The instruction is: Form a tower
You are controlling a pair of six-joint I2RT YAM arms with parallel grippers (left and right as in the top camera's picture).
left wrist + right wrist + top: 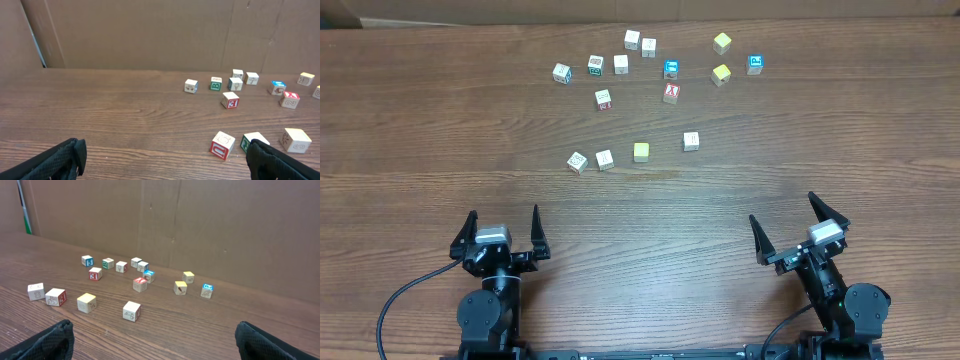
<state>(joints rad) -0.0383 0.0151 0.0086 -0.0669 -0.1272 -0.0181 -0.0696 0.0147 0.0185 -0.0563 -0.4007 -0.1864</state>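
No tower is in view; small wooden cubes lie singly, scattered across the far half of the table (410, 130). Nearest the arms are a yellow cube (641, 151), two pale ones (605, 159) beside it and another pale cube (691, 140). A red-marked cube (671, 93) and a blue one (671, 69) lie farther back. My left gripper (504, 213) stands open at the near left, empty (165, 155), with a red-lettered cube (222, 145) ahead to its right. My right gripper (782, 207) stands open at the near right, empty (154, 332).
Brown cardboard walls (150, 35) close off the far side of the table. Two yellow-topped cubes (722, 43) and a blue-marked one (755, 64) sit at the far right of the scatter. Bare wood stretches between the grippers and the cubes.
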